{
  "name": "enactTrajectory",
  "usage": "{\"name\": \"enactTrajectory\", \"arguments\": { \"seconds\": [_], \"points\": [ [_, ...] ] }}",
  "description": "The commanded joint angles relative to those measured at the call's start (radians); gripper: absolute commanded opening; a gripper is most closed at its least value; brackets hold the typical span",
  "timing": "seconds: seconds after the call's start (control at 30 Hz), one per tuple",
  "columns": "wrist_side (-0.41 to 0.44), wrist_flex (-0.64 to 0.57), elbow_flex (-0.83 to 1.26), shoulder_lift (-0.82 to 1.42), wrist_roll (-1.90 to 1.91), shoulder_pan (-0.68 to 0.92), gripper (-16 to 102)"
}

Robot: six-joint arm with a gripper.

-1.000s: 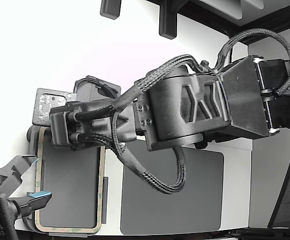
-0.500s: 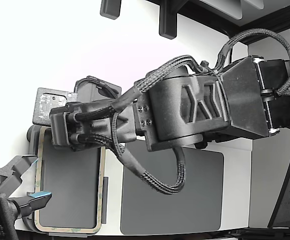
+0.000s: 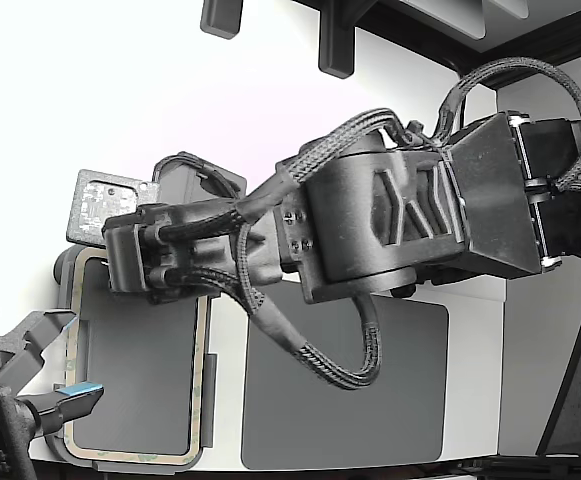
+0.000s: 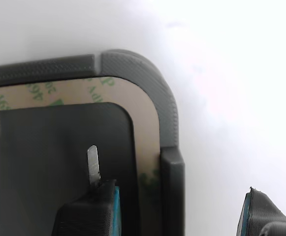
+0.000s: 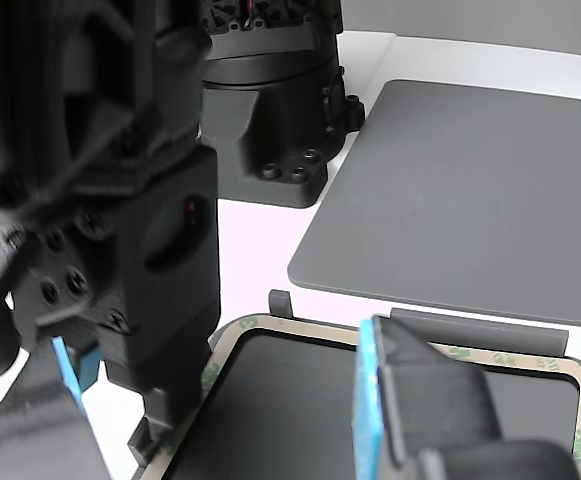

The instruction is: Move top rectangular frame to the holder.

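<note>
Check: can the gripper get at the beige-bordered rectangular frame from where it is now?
Probably yes. The gripper is open right over a corner of the beige-bordered rectangular frame, which lies in the grey plastic tray. Nothing sits between them; only the tray's raised rim beside the frame's edge could crowd a finger.

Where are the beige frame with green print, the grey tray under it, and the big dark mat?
Pale beige rectangular frame [image 3: 202, 370]: exterior view, its right-hand strip.
Light grey plastic tray [image 4: 147, 78]: wrist view, its rounded corner wall.
Dark grey flat mat [image 5: 470, 190]: other view, its bare middle.

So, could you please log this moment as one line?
gripper: open, astride edge | pale beige-green rectangular frame: seated in grey plastic holder | dark grey flat mat: beside holder
</note>
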Motion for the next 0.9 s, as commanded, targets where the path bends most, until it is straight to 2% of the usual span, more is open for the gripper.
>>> {"name": "enactTrajectory", "arguments": {
  "seconds": [0.0,0.2,0.23,0.27,0.3,0.33,0.4,0.43,0.47,0.5,0.73,0.87],
  "points": [
    [0.037,0.000,-0.011,0.092,0.040,-0.009,100],
    [0.155,-0.077,0.265,0.400,0.083,-0.040,100],
    [0.156,-0.106,0.325,0.462,0.092,-0.049,97],
    [0.153,-0.124,0.377,0.522,0.091,-0.058,69],
    [0.146,-0.153,0.433,0.581,0.064,-0.066,50],
    [0.144,-0.193,0.488,0.647,0.012,-0.072,47],
    [0.140,-0.259,0.581,0.764,-0.077,-0.083,61],
    [0.127,-0.281,0.614,0.810,-0.103,-0.095,82],
    [0.126,-0.296,0.641,0.853,-0.110,-0.104,97],
    [0.124,-0.311,0.669,0.893,-0.114,-0.114,100],
    [0.075,-0.442,0.899,1.134,-0.221,-0.190,100],
    [0.075,-0.503,1.042,1.258,-0.215,-0.222,100]
  ]
}}
